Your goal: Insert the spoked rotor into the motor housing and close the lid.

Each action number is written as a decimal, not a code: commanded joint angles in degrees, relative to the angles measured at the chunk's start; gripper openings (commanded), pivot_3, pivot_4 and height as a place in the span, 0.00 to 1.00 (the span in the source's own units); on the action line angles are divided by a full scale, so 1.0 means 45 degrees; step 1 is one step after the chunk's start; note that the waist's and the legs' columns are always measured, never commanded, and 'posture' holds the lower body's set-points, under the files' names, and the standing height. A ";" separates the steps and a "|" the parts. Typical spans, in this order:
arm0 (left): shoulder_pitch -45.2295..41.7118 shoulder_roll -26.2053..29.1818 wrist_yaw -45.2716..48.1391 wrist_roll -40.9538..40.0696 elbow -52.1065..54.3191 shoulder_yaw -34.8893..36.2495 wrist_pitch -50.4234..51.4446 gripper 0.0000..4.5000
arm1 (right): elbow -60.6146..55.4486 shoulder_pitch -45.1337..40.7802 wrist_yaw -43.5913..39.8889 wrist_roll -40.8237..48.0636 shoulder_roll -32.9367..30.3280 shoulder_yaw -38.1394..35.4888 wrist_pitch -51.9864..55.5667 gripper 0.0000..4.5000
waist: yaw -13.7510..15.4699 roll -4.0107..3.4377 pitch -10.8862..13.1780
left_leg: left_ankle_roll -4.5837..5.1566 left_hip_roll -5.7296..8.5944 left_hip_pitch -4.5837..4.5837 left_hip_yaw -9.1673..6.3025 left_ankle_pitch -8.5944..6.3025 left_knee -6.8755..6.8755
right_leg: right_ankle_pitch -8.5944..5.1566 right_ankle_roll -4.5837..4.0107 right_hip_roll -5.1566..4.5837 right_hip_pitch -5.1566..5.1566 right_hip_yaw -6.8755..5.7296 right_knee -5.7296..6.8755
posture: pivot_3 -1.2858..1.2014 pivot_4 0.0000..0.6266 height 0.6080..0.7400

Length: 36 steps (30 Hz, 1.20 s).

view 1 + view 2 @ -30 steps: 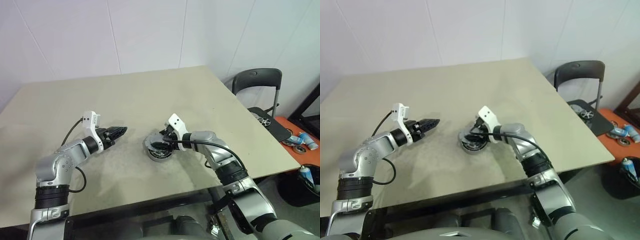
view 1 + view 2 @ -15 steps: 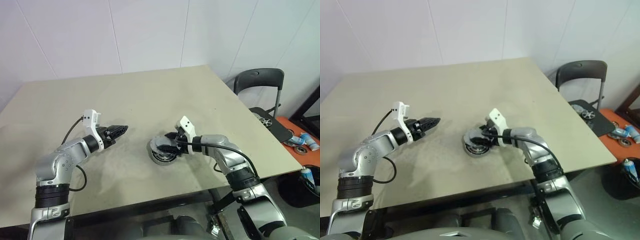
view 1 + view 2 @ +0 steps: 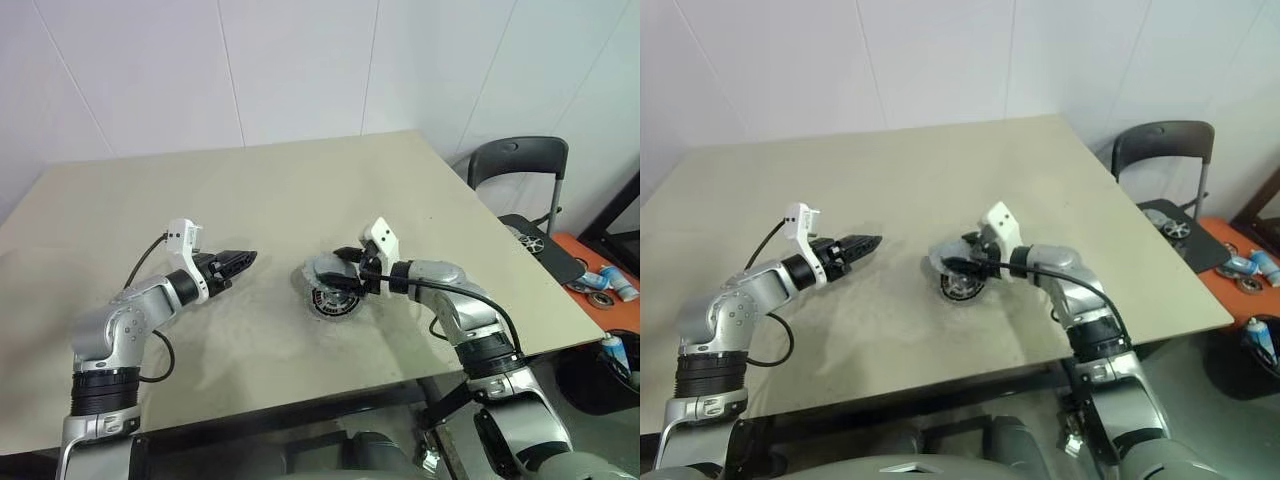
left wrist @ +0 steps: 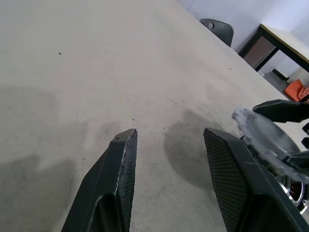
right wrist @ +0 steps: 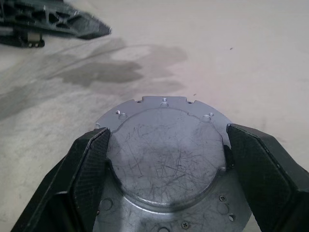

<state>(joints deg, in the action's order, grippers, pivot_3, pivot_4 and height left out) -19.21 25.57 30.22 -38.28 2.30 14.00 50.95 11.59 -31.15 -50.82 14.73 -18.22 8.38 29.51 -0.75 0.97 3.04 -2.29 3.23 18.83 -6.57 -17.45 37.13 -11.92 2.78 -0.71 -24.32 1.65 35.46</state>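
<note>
The right gripper (image 5: 166,159) grips the lid (image 5: 166,145) by its rim, 1 finger on each side, holding it just above the motor housing (image 3: 334,299) and a little toward the left arm's side of it. To seat it well, it likely needs centring over the housing, kept level, and its notches aligned before lowering. The lid is round, silver-grey and scratched, with a raised centre, small holes and a notched edge. The left gripper (image 3: 246,260) hovers empty with fingers partly apart, well apart from the housing, on the table (image 3: 250,190).
</note>
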 commanded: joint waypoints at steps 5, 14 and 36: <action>-0.0138 0.0061 0.0162 -0.0125 0.0301 0.0083 -0.0140 0.52 | -0.0497 0.0452 -0.1265 0.0159 -0.0745 0.0250 -0.0335 0.78 | -0.0010 0.0000 0.0000 | 0.0001 0.0000 0.0003 0.0003 -0.0001 0.0000 | -0.0001 0.0002 -0.0001 0.0000 0.0000 -0.0003 | 0.52 0.00 1.00; -0.0011 0.0127 0.0246 -0.0115 0.0362 0.0121 -0.0115 0.52 | 0.0233 0.0569 -0.1556 -0.0274 -0.1078 0.0417 -0.0940 0.78 | -0.0038 0.0000 0.0000 | 0.0000 -0.0008 -0.0015 0.0013 0.0000 0.0006 | -0.0005 0.0007 0.0012 0.0001 0.0005 0.0018 | 0.52 0.00 1.00; -0.0284 0.0200 0.0508 -0.0007 0.0033 0.0056 -0.0151 0.52 | 0.0095 0.1130 -0.2790 -0.0659 -0.2108 0.0730 -0.1944 0.78 | 0.0056 0.0003 -0.0002 | 0.0005 0.0003 0.0000 0.0009 -0.0003 0.0007 | 0.0000 0.0001 -0.0004 0.0006 0.0001 -0.0004 | 0.52 0.00 1.00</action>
<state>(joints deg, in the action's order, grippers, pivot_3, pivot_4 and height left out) -18.83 25.93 32.15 -38.02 1.87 13.99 50.89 13.53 -26.81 -62.04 12.27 -26.26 11.06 21.65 -0.50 0.99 3.03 -2.27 3.24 18.83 -6.53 -17.47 37.16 -11.92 2.78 -0.73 -24.29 1.66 35.44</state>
